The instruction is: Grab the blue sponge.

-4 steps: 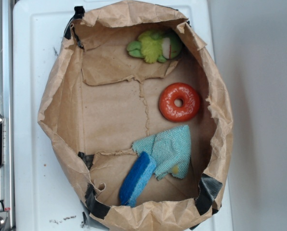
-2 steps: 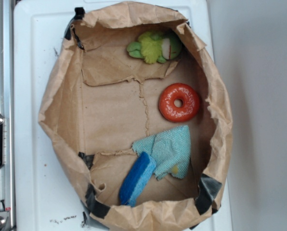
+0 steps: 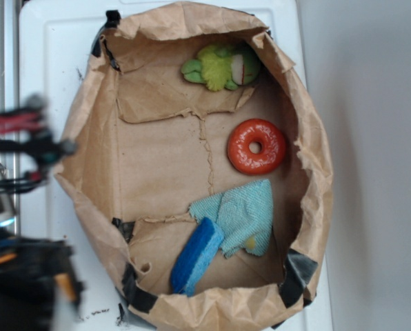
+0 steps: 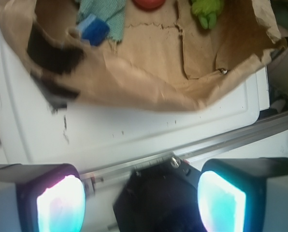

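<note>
Gripper sits at the bottom edge of the wrist view, jaws spread wide with nothing between them — the two fingers glow pale cyan-pink at lower left and lower right. Between them shows a dark bracket and a metal rail running diagonally, both outside the bag. In the exterior view the arm is a motion-blurred dark shape with red and orange streaks at the left edge of the frame, overlapping the white tray and just meeting the bag's left rim.

Brown paper bag, rolled down into a wide basin, rests on the tray; black tape patches at its lower corners.

Blue sponge lies inside the bag at lower centre of the exterior frame, tilted on a diagonal, one end toward the bag's bottom wall. Its upper end touches the pale teal cloth, which lies crumpled just to its right. In the wrist view the sponge appears at upper left, partly behind the bag's near wall — well apart from the gripper.

Orange ring lies flat above the cloth, right of centre. Green plush toy sits against the bag's top wall.
</note>
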Motion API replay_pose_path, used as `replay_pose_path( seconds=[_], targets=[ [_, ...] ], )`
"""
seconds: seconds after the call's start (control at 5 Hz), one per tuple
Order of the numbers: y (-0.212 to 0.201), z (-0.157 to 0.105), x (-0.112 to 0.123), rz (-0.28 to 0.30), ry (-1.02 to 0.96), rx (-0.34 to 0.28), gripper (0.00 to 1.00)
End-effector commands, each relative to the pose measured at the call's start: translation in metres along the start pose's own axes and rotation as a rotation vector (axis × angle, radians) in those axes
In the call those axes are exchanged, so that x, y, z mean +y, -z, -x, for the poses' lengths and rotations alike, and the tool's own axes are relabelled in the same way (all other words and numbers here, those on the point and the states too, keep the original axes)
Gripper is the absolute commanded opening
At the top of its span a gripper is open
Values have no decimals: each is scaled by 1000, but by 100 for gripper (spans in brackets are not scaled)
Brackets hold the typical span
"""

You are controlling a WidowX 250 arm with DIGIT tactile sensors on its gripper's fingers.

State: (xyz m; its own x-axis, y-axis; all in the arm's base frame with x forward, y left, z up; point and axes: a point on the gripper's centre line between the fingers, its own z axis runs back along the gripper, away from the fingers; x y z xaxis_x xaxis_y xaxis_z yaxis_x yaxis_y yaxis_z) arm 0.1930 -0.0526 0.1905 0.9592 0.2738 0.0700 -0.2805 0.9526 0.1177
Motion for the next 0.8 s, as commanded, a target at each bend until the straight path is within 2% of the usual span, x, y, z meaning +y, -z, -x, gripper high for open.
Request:
replay_pose_path(
  seconds=[0.0, 0.2, 0.4, 0.6],
  targets=[
    [30, -61, 11, 222, -469, 9, 100],
    [55, -87, 17, 190, -681, 8, 100],
    [74, -101, 41, 190, -740, 31, 100],
    [83, -103, 41, 208, -689, 32, 100]
  ],
)
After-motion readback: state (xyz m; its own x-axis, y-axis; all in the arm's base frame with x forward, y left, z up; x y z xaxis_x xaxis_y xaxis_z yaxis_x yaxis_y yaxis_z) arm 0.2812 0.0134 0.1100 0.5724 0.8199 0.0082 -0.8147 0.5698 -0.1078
